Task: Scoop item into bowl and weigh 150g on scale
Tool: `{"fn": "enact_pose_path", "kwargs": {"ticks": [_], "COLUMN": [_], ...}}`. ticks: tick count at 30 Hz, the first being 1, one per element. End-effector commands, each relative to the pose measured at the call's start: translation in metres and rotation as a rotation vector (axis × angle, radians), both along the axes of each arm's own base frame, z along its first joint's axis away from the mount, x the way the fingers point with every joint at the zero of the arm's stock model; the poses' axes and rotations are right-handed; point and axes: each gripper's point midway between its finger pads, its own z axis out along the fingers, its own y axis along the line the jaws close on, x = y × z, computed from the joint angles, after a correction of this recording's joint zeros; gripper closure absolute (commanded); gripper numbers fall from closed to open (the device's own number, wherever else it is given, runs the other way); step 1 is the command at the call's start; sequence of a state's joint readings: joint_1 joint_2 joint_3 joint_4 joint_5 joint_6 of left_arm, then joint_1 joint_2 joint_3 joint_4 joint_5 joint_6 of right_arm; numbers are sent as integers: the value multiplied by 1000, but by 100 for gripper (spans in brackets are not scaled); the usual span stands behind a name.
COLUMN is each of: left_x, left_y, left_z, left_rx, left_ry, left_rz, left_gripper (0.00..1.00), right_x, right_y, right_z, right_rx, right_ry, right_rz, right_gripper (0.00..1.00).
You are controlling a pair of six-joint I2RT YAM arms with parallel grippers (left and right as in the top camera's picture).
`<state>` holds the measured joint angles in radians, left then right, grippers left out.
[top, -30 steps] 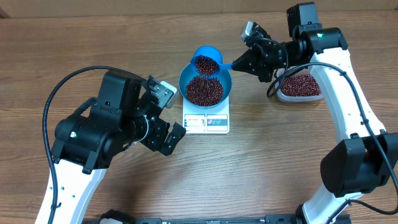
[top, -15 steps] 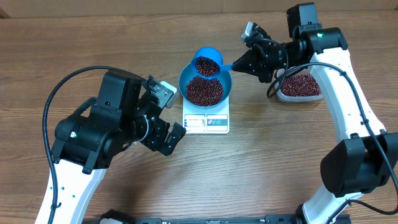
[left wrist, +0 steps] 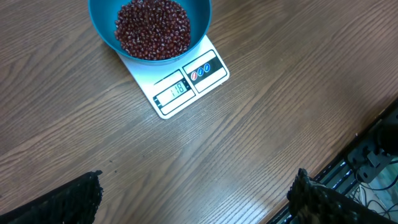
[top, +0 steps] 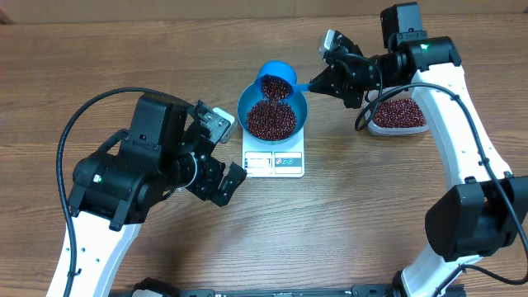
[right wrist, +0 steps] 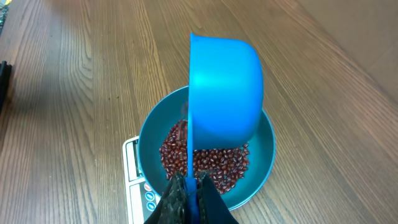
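The right tool (right wrist: 188,194) is clenched on the thin handle of a blue scoop (right wrist: 224,93). The handle's long axis runs straight out from the fingers toward the blue bowl (right wrist: 267,149). The scoop is tipped on its side, with its mouth facing down and left over the bowl's far rim, so the bowl lies directly ahead of and below this tool.

Red-brown beans (top: 271,121) fill the bowl's middle, and more show in the scoop's mouth (whether any are falling cannot be told). The bowl sits on the white scale (top: 274,162), overhanging it.

The left tool (left wrist: 196,199) is released, jaws wide, holding nothing – well apart from the scale, on its display side. The right arm is the nearer one, and likely needs only a further roll of the wrist.
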<state>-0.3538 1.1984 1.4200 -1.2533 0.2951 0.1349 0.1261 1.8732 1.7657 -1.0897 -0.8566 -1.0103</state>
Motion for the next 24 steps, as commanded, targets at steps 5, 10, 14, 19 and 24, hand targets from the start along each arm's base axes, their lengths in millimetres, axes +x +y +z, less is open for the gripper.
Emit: {"fn": "enact_pose_path", "kwargs": {"ticks": [5,10,14,19,24], "left_x": [1,1,1,1,1], "left_y": [-1,-1,-1,-1,-1], "left_z": [0,0,0,0,0], "left_rx": [14,14,14,14,14], "left_ry": [-11,-11,-11,-11,-11], "left_rz": [-21,-21,-21,-21,-21], "left_gripper": [1,0,1,0,0], "right_x": [3,3,2,2,2], "right_y": [3,2,2,2,2], "right_z": [17,16,16,16,16], "right_rx": [21,20,20,20,20], "right_ry": [-64,-59,-56,-55,-54], "right_rz": [18,17,17,17,17], "right_gripper": [96,96,96,96,96]}}
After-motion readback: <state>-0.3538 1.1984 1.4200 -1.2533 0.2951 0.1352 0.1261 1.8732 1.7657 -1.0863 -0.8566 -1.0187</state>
